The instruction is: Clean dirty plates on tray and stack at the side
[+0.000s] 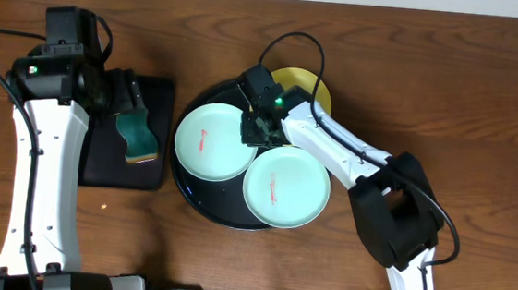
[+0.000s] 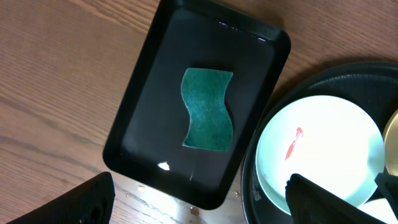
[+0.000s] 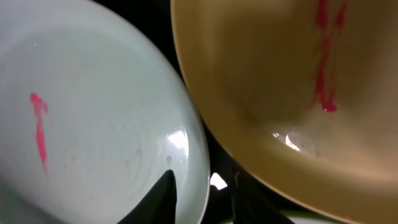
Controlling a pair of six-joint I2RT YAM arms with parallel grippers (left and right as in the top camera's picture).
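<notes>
Wood table [image 1: 431, 75]. Early step: fetch sponge [image 2: 208, 109], lying straight below left gripper [image 2: 199, 186], jaws wide apart. Right gripper [image 3: 202, 193] straddles turquoise plate [image 3: 93, 124] rim on round tray [image 1: 201, 201]; clamped or not, cannot tell. Next: descend, pinch sponge.

overhead: even, sharp | right wrist: seemingly blurred, glare on yellow plate [image 3: 273, 81]

My right gripper [image 1: 258, 126] is sitting in the tight gap on the large round black tray [image 1: 201, 194], hemmed by a light turquoise round plate [image 1: 206, 141] on one side, a pale yellow plate [image 1: 315, 85] on the other and a second turquoise plate [image 1: 285, 188] just beside. My left gripper [image 2: 200, 179] is hanging over the small rectangular black tray [image 1: 100, 165], where a green sponge [image 1: 138, 134] is taking the middle. Bare wooden tabletop [image 1: 467, 87] is lying around both trays.
</notes>
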